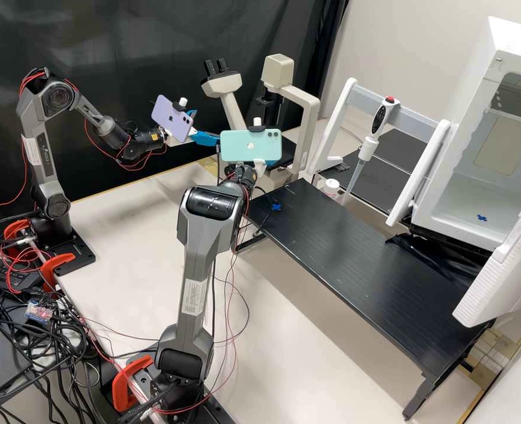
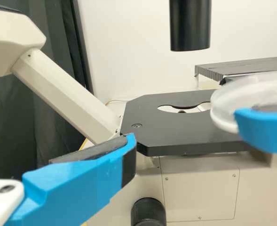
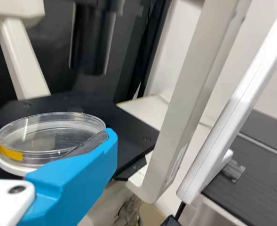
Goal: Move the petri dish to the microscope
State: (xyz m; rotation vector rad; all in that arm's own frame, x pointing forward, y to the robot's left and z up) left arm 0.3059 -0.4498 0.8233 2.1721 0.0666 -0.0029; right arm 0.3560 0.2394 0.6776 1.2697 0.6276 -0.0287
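**Seating risk at the microscope (image 2: 204,186)**

Right hand (image 3: 53,132) grips petri dish (image 2: 224,104) beside the stage opening (image 2: 183,110); left hand (image 1: 206,126), farther left, gapes wide. Let go off-centre — dish could tip on the rim. Carried high — could knock the black barrel (image 2: 190,26).

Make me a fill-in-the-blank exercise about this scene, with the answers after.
The petri dish is in the ____ arm's end effector.
The patch on the dish's side is coloured ____.
The microscope's flat stage is coloured ____.
The button atop the upright pipette is coloured ____.

Missing words: right; yellow; black; red.
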